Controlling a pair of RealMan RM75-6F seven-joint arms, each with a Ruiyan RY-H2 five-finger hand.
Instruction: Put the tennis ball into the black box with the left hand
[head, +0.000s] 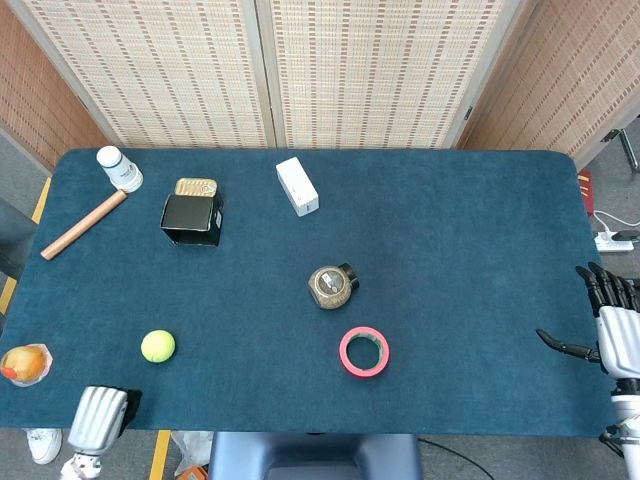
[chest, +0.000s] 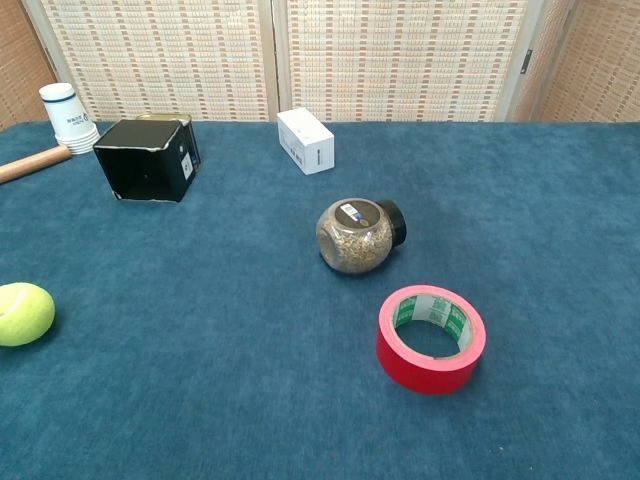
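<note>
The yellow-green tennis ball (head: 157, 346) (chest: 22, 313) lies on the blue table near the front left. The black box (head: 192, 219) (chest: 150, 160) stands further back on the left, well apart from the ball. My left hand (head: 100, 416) shows only in the head view, over the table's front edge and to the front left of the ball. Its silver back faces the camera and its fingers are mostly hidden. My right hand (head: 608, 322) hangs off the table's right edge with its fingers spread and nothing in it.
A gold tin (head: 195, 187) sits behind the box, with a white cup (head: 119, 169) and a wooden rod (head: 83, 224) at the far left. A white carton (head: 297, 186), a round jar (head: 331, 286) and a red tape roll (head: 364, 351) occupy the middle. An orange object (head: 22, 363) sits by the left edge.
</note>
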